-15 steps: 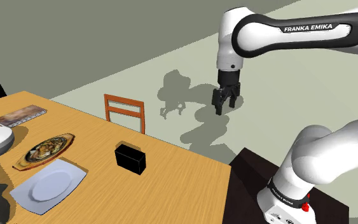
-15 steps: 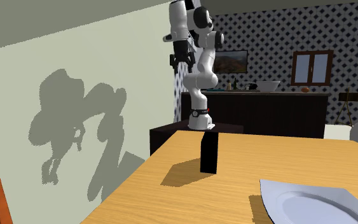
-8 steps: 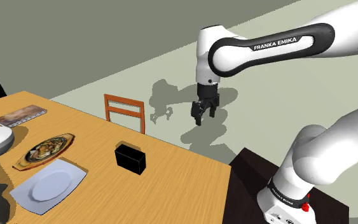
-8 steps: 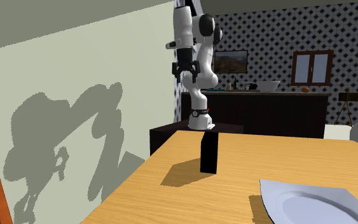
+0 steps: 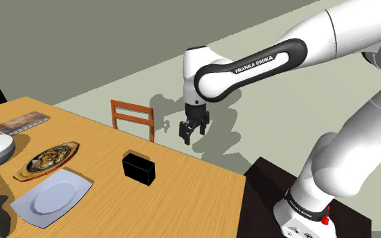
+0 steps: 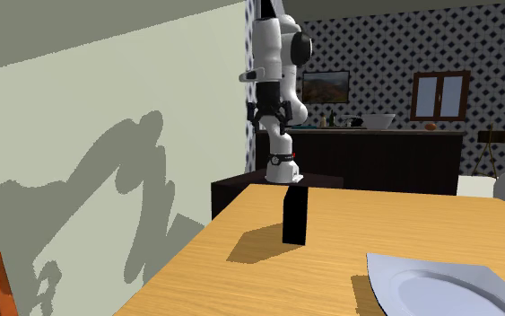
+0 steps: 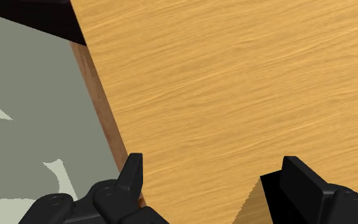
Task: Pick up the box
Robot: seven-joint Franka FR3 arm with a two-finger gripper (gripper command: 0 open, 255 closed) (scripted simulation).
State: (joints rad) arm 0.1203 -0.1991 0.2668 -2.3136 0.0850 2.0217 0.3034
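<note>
Entry: approach phase, nothing grasped.

We see the gripper hanging in the air, pointed straight down, its jaws standing apart with nothing between them. In the wrist view the gripper looks down on bare wood of the table, with the table's edge passing under one jaw. We judge it sits over the table's margin because the arm comes in from the stand on that side.

The box, black, stands on the table below the gripper and off toward the shoulder view's left, well apart from it. It stands on edge, its narrow width upward, which we judge suits a pinch from above.

Next, in our judgement: carry the gripper over the box, align the jaws across the narrow width, then descend.
</note>
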